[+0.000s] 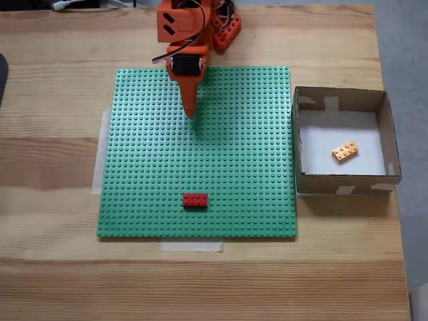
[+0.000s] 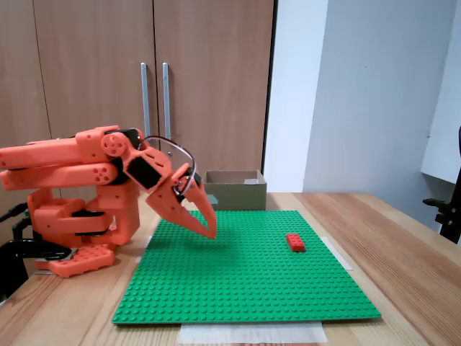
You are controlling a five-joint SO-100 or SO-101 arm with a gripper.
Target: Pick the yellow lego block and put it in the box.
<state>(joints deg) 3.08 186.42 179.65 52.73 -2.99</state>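
Wooden table (image 1: 53, 100), light planks. On it a green studded baseplate (image 1: 234, 167), taped down at its edges, lying directly under the gripper.

Orange arm (image 2: 65, 169), folded low over its base at the far edge of the table in the top-down fixed view, to the left in the side fixed view. Gripper (image 1: 191, 114) points down and out over the baseplate's far half, tips just above the studs or touching them; cannot tell which. In the side fixed view (image 2: 210, 232) the two fingers meet at the tip, closed together, nothing between them.

Box (image 1: 394, 144), brown cardboard with white floor and pale tape patches on the walls: off the baseplate's edge, well to the right of the gripper in the top-down fixed view; in the side fixed view (image 2: 234, 189) it sits behind the gripper, just right of it.

Yellow lego block (image 1: 345, 152) lies flat on the box floor, studs up, slightly skewed, toward the box's right half. Well apart from the gripper, right of it and a little nearer the camera-side table edge.

Red brick (image 1: 195, 199) on the baseplate, almost straight out in front of the gripper tip, near the baseplate's front edge; in the side fixed view (image 2: 295, 241) right of the tips.
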